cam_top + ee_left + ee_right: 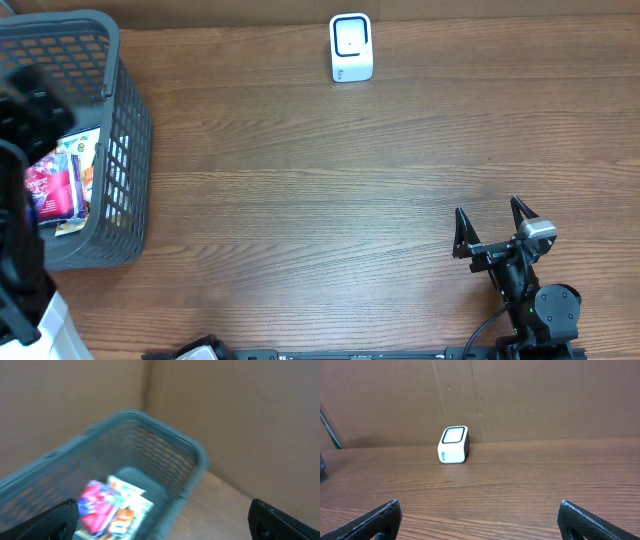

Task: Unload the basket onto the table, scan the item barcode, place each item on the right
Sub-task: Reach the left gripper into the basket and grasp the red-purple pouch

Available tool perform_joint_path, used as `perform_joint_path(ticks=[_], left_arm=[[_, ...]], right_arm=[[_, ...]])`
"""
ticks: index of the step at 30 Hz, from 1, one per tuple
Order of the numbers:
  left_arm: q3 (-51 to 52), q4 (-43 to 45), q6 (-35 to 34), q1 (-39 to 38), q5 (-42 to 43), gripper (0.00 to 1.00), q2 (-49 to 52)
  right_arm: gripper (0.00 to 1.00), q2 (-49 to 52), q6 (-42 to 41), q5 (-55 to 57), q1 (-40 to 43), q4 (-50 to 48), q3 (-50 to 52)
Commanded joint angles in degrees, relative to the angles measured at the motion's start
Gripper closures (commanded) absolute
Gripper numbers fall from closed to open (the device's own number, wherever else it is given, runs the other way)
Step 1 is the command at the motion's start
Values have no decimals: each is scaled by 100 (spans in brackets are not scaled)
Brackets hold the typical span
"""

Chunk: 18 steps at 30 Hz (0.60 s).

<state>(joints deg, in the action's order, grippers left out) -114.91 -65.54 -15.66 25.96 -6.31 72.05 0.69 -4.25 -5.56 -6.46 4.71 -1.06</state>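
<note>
The R claw [487, 208] hovers well above the table [300, 200], and its two black pointy fingers [382, 519] are spread wide apart w/ nothing in them. Its arm is tucked in short behind it, pointing fwd. The table under it is brown wood w/ long stripy grain, flat and smooth.

Far ahead of the R claw, a bit to its left, stands the scanner [454, 445]. It's a small white box w/ round corners and a dark edge round a pale window on its top face. It stands by the far edge of the table, just in front of a brown cardboard wall [520, 395]. Only bare wood lies between the R claw and the scanner.

The L claw [160, 507] is up high over the basket [165, 435], looking down into it. It's let go too, fingers wide, holding nothing. From above, the L arm [18, 250] is a big black blur over the basket's near side, hiding part of it.

The basket is grey plastic w/ lots of little holes in the walls and a thick round rim. Down below the L claw, at the bottom of the basket, lie the things to scan: a pink packet [95, 502], shiny and crinkly, and a white packet [127, 510] w/ orange on it, touching each other. That view is blurry, so I can't read them. The basket is well apart from the R claw, far off to its left.
</note>
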Motion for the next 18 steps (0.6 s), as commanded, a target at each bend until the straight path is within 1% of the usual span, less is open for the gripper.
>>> perform_joint_path(ticks=[1, 4, 7, 13, 15, 18], left_arm=[[-22, 24, -389, 415, -654, 0, 393], [-22, 85, -393, 678, -525, 0, 804], [-22, 96, -417, 691, -415, 0, 1189], [-22, 90, -409, 695, -472, 0, 1998], [-22, -125, -472, 704, -592, 0, 2269], [-22, -444, -754, 704, -1038, 0, 2706]], right_arm=[[0, -52, 20, 39, -17, -28, 59], [0, -52, 20, 39, -17, -28, 59], [0, -52, 20, 39, -17, -28, 59], [0, -52, 22, 39, -17, -28, 59], [0, -52, 20, 39, -17, -28, 59], [0, -52, 20, 39, -17, -28, 59]])
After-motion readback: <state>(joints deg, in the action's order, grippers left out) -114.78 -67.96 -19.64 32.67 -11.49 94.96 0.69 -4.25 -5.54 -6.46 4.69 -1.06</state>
